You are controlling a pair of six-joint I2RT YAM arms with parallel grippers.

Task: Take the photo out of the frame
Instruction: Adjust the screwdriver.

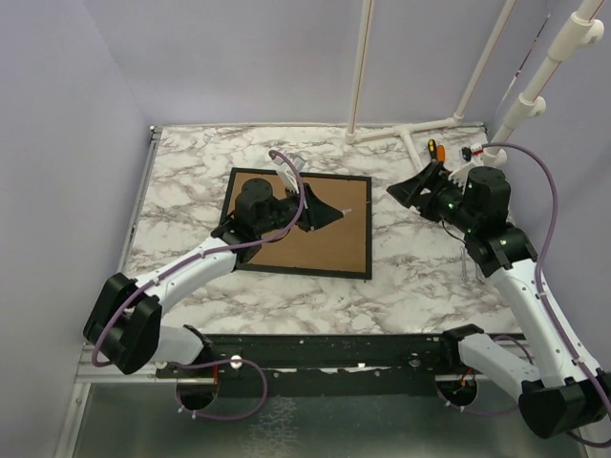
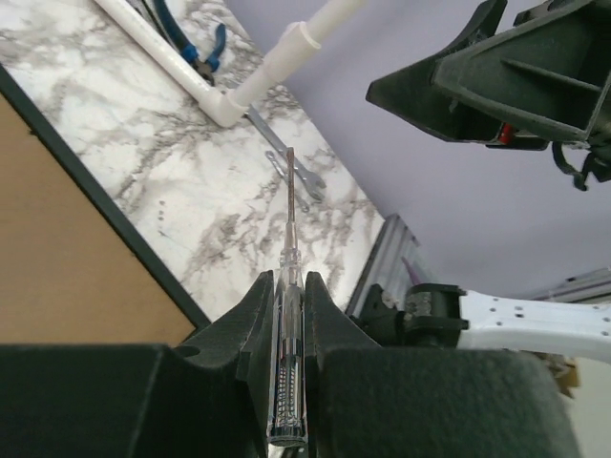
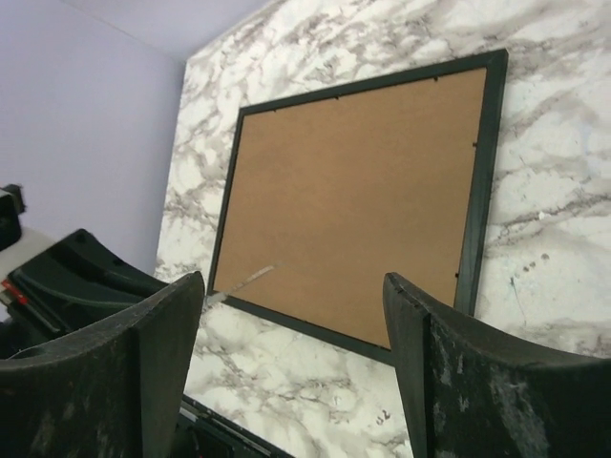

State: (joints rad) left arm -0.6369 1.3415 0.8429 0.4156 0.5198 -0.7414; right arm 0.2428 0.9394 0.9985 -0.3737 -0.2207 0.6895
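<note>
Frame (image 1: 315,250) lay face down on the table (image 1: 420,277), brown back up, black border all round. Photo was not visible; I judged it sat under the backing board. My left gripper (image 1: 332,216) hung over the frame's upper middle, jaws clamped on a screwdriver (image 2: 289,315) with a clear handle and a thin shaft pointing toward the frame's right edge. My right gripper (image 1: 409,187) hovered off to the right of the frame, clear of it, jaws apart and holding nothing.

Handling guess: the frame was light and stiff, and likely to slide on smooth marble if pried, so one side would need pinning down. The board looked rigid, thin and flush in the border, with no lip to pinch. Tiny dark marks on the inner edge in the right wrist view could have been retaining tabs, but they were too small to tell. The way in would be the screwdriver tip at those marks, or in the seam between board and border. The photo would be thin, floppy and easy to crease, so take it by an edge or corner, never the middle.
</note>
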